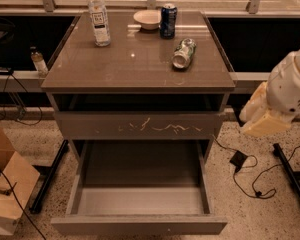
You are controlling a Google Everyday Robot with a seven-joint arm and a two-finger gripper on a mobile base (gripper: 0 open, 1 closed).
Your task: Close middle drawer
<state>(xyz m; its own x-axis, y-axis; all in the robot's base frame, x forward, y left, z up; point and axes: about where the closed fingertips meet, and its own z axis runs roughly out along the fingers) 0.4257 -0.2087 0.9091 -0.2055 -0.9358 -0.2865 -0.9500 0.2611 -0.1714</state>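
Note:
The middle drawer is pulled far out toward me, below the scratched drawer front. Its plain flat front has a tiny pale speck right of centre. Its smooth grey inside holds nothing. My gripper is at the end of the white arm, to the right of the cabinet, about level with the scratched front. It is apart from the cabinet and from the drawer.
On the cabinet top stand a water bottle, a white bowl and a blue can; a green can lies on its side. A cardboard box is at the left. Cables lie at the right.

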